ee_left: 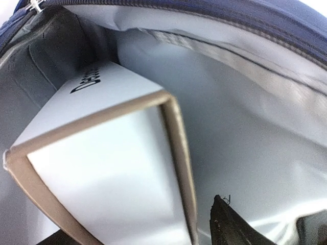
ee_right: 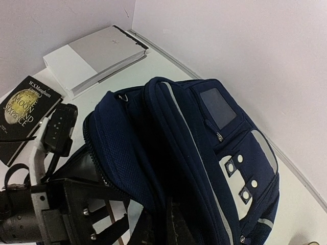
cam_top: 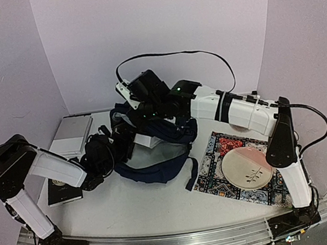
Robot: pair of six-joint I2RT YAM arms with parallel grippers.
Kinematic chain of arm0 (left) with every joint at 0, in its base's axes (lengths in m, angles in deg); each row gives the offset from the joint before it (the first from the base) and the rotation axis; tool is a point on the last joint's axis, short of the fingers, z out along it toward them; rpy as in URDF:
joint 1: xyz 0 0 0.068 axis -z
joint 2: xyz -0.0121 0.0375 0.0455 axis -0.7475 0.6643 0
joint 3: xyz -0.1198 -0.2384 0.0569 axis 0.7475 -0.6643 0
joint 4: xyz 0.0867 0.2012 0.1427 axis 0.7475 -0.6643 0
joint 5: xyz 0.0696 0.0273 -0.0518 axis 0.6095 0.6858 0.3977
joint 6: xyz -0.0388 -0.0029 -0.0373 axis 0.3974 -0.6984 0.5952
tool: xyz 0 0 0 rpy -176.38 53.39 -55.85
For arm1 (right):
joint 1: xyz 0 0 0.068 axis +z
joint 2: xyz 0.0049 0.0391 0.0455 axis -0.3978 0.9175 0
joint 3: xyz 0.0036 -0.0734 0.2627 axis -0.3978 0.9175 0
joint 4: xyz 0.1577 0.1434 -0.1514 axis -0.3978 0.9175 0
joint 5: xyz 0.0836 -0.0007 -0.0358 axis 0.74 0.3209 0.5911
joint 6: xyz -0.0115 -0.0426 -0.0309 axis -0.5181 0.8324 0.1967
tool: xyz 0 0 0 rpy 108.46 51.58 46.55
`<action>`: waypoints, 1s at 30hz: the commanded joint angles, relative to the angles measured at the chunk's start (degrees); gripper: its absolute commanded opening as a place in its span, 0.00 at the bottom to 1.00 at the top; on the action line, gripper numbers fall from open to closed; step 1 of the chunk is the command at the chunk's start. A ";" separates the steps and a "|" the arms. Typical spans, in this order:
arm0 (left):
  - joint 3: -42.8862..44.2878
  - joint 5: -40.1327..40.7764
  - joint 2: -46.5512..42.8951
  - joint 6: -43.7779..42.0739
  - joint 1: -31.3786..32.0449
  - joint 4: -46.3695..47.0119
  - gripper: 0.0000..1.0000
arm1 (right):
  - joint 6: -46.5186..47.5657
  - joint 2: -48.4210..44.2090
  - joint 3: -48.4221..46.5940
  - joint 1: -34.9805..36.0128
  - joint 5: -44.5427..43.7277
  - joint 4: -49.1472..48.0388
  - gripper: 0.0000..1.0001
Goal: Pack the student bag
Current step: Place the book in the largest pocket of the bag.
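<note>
1 box (ee_left: 102, 173) inside the student bag (ee_left: 245, 127): left wrist view only.

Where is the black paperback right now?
Top view: the black paperback lies at the table's left, nearer than the grey-and-white book, left of the student bag.

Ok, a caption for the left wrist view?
White box with tan edges inside the grey-lined student bag, a left fingertip beside it.

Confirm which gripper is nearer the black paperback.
Left. Left gripper sits in the mouth of the student bag, right of the paperback; right gripper pinches its top rim, farther back.
</note>
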 commanded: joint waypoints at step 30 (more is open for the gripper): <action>17.24 -1.59 0.28 -13.31 0.14 -40.45 0.81 | 1.50 0.82 -1.30 -1.75 -3.30 -5.83 0.00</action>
